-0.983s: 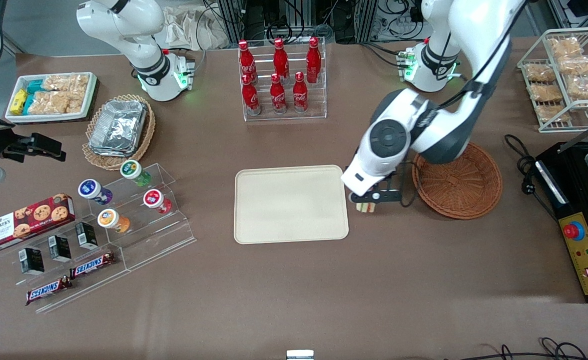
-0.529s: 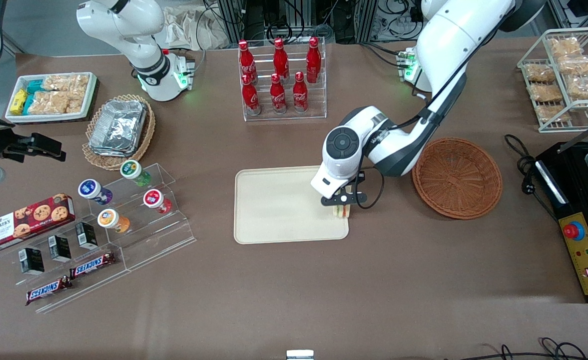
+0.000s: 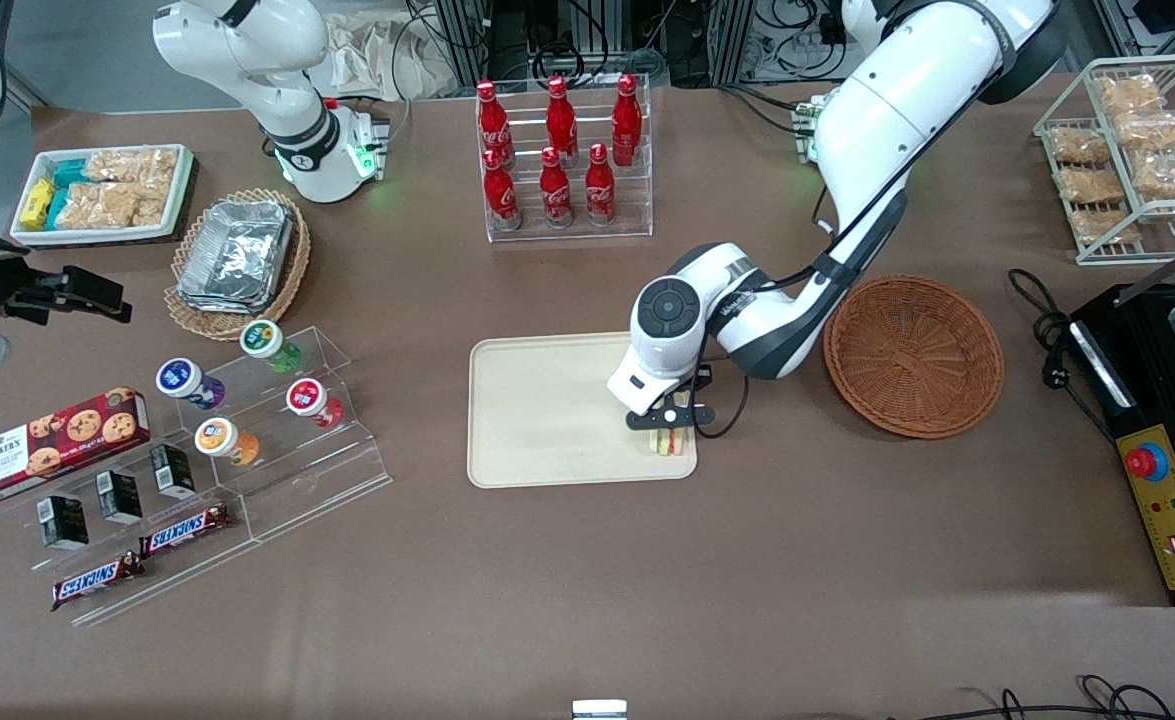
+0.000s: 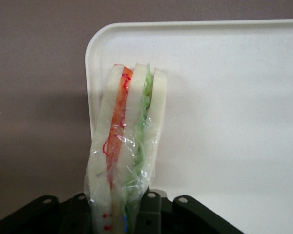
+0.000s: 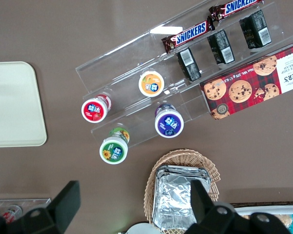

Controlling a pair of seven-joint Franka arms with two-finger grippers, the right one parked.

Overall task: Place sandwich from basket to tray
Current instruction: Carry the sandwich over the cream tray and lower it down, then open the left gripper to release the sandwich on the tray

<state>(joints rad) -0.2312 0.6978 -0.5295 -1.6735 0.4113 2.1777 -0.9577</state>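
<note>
My left gripper (image 3: 669,428) is shut on the wrapped sandwich (image 3: 666,441), a pale bread wedge with orange, red and green filling. It holds the sandwich over the corner of the beige tray (image 3: 547,420) that is nearest the front camera and nearest the basket. In the left wrist view the sandwich (image 4: 129,141) hangs between the black fingers (image 4: 149,214), over the tray's rounded corner (image 4: 224,97). The gripper (image 4: 118,214) grips its wrapped end. The reddish-brown wicker basket (image 3: 913,356) is empty and stands beside the tray, toward the working arm's end.
A clear rack of red cola bottles (image 3: 559,160) stands farther from the camera than the tray. Clear steps with yoghurt cups (image 3: 267,400), snack bars and a cookie box (image 3: 47,443) lie toward the parked arm's end. A black appliance (image 3: 1162,400) stands beside the basket.
My gripper has carried the sandwich from between basket and tray to over the tray's near corner, moving toward the parked arm's end and slightly nearer the camera.
</note>
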